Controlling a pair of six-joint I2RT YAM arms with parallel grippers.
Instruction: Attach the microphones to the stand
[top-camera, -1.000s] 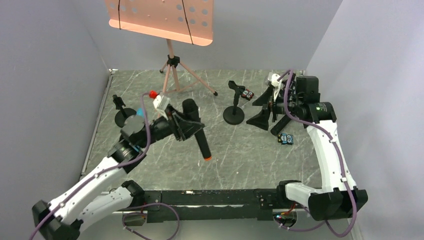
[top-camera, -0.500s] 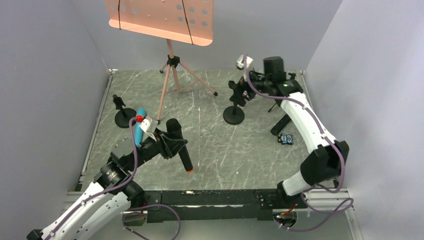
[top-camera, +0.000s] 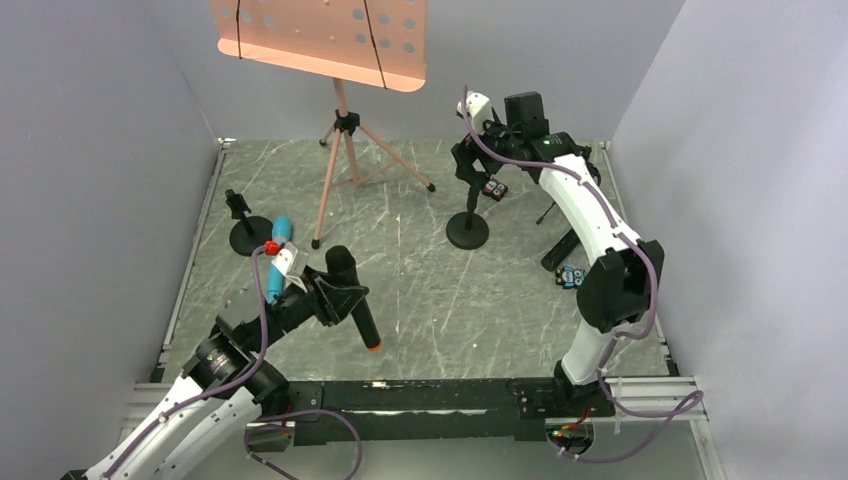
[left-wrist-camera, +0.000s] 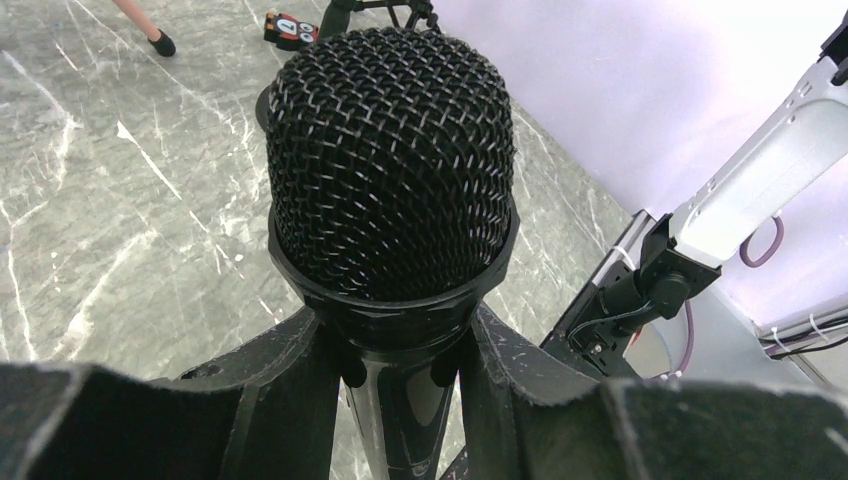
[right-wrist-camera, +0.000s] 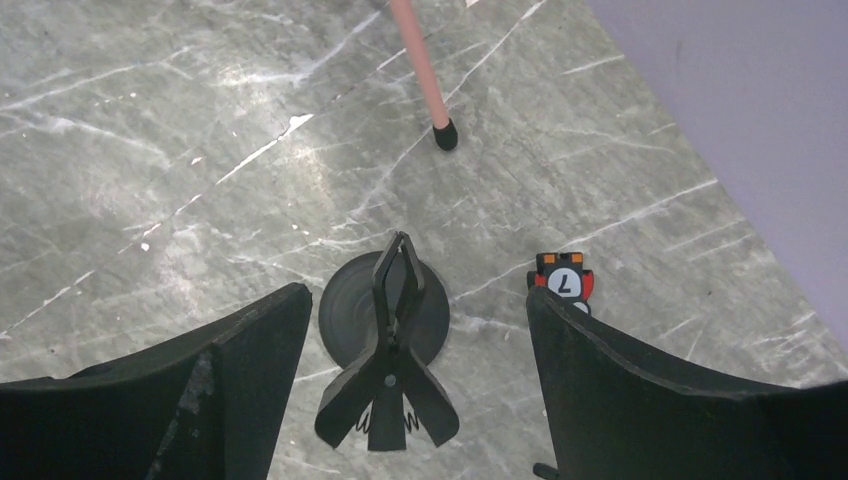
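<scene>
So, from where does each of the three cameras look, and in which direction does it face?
Top external: above and behind the arm bases, looking down on the table; both arms show.
Left wrist: on the left arm, looking along the left pincer past the black microphone it clamps; its fingers show.
Right wrist: on the right arm, looking down on the desk stand; the open right pincer frames it.
Shared: top external and right wrist both show that stand.

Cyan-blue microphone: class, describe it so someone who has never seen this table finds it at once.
Find the pink music stand at the back. Its nearest leg ends close to a small black mic stand. Between them lies the cyan-blue microphone, the only bright blue stick there.
</scene>
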